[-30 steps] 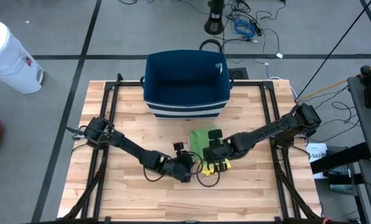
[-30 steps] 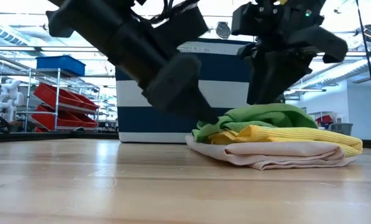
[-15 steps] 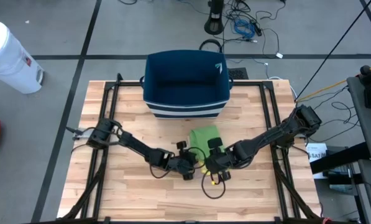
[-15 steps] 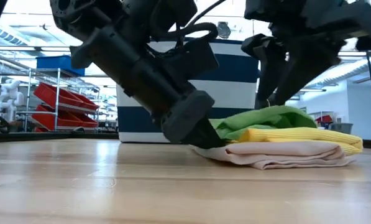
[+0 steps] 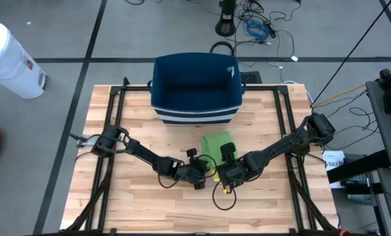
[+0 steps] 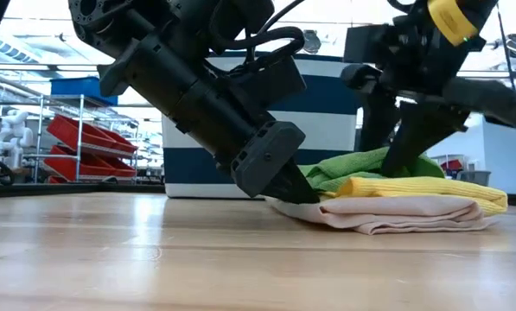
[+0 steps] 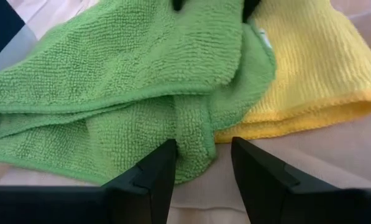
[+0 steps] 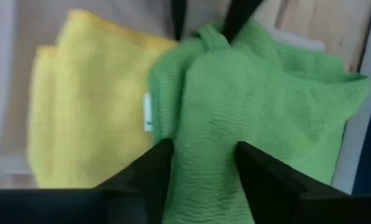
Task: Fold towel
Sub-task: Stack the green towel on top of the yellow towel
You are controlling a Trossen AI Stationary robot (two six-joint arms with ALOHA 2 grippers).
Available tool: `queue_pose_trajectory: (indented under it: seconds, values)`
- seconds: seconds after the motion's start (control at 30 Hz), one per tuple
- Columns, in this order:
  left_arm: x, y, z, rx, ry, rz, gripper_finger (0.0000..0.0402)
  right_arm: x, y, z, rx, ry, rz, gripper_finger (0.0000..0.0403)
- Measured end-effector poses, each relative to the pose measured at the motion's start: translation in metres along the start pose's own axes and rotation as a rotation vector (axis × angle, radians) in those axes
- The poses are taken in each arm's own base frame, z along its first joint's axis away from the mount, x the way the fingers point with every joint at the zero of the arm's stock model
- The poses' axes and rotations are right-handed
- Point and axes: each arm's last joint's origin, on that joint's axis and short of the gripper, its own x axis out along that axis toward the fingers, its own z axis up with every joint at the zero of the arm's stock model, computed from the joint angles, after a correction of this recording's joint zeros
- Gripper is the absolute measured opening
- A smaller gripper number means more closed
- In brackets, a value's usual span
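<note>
A green towel (image 5: 216, 145) lies crumpled on top of a folded yellow towel (image 6: 430, 186), which rests on a folded beige cloth (image 6: 396, 214) on the table. My left gripper (image 5: 199, 175) is at the stack's near left end, also seen as the left gripper (image 6: 285, 187) low at the pile. My right gripper (image 5: 228, 173) stands over the near right part, fingers pointing down into the green towel (image 6: 353, 166). Both are part open around green cloth. My left gripper has a folded edge of the green towel (image 7: 194, 152) between its two parted fingers (image 7: 149, 180), coming in low and slanting from the table's left. The towel stays lying on the yellow towel, slack. My right gripper is closing around a bunched ridge of the green towel (image 8: 204, 155) between its fingers (image 8: 260, 177), coming from above and from the right. The cloth lies slack on the stack.
A dark blue bin with a white stripe (image 5: 196, 87) stands at the table's far middle, just behind the towels. Black frame rails (image 5: 110, 131) run along the table's sides. Bare wood lies near and left of the stack (image 5: 136, 203).
My left gripper has dropped and moved right to the stack's left end. My right gripper has moved toward the near edge and down onto the green towel. The green towel's raised hump has flattened and shifted toward the far side.
</note>
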Motion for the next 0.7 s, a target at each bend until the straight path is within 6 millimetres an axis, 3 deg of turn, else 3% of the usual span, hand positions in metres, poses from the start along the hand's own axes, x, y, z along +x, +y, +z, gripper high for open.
queue_pose_trajectory:
  seconds: [0.13, 0.3, 0.53, 0.7]
  values:
    - [-0.001, -0.002, 0.000, 0.004, -0.003, 0.000, 0.0156, 0.002, -0.001, -0.003, -0.015, 0.010, -0.034, 0.0114]
    - [-0.002, -0.003, 0.000, 0.011, -0.009, -0.002, 0.0115, 0.003, -0.004, -0.002, -0.029, 0.007, -0.041, 0.0018]
    - [-0.009, -0.009, 0.003, 0.067, -0.027, -0.015, 0.0062, -0.002, -0.006, -0.001, -0.016, -0.019, -0.043, 0.0013]
    - [-0.013, -0.013, 0.006, 0.110, -0.059, -0.003, 0.0039, -0.011, -0.017, -0.002, 0.091, -0.046, -0.119, 0.0004]
